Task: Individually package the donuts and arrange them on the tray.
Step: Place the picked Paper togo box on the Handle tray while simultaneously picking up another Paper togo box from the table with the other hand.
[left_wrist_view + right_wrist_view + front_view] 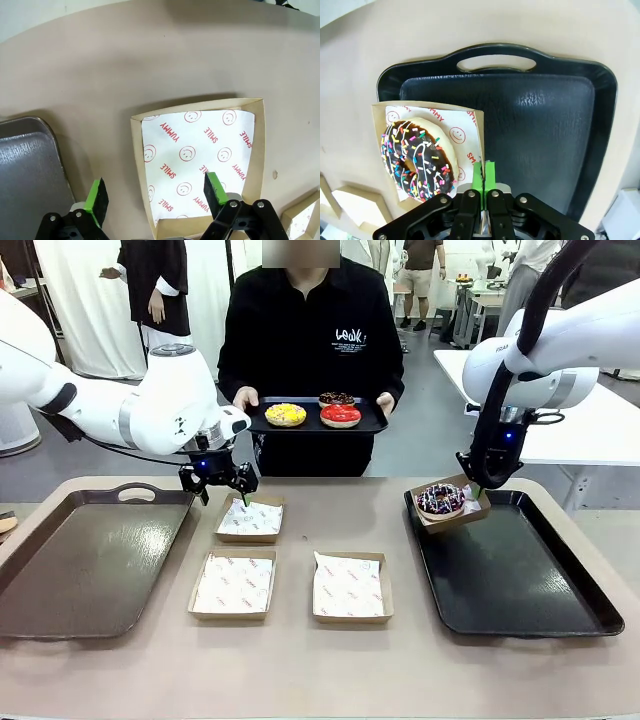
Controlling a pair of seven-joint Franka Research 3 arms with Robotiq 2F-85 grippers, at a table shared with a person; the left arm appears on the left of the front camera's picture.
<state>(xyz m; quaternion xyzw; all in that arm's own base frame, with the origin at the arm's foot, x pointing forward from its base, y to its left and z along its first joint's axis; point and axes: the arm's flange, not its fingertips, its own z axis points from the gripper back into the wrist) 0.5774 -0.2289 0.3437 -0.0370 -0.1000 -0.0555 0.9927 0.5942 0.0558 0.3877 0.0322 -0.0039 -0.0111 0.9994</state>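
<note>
Sitting in box (455,522): sprinkled donut (440,499) (tray (372,426): 3 donuts (340,414))

My two arms are glossy white, built of rounded, tubular shells. My left arm (170,405) wears a black band (60,398) near one joint and a grey ring (125,422) at the next. A thick black cable (546,290) runs along my right arm (590,335), and a thin black wire (110,444) runs beneath the left. A small blue light (508,435) glows at each wrist. My left claw (156,192) is black, with angular linked fingers, bright green pads (96,200) at the tips and silver screws (231,204) at the pivots. My right claw (484,175) is built the same way, with black links, green pads and silver screw heads.
</note>
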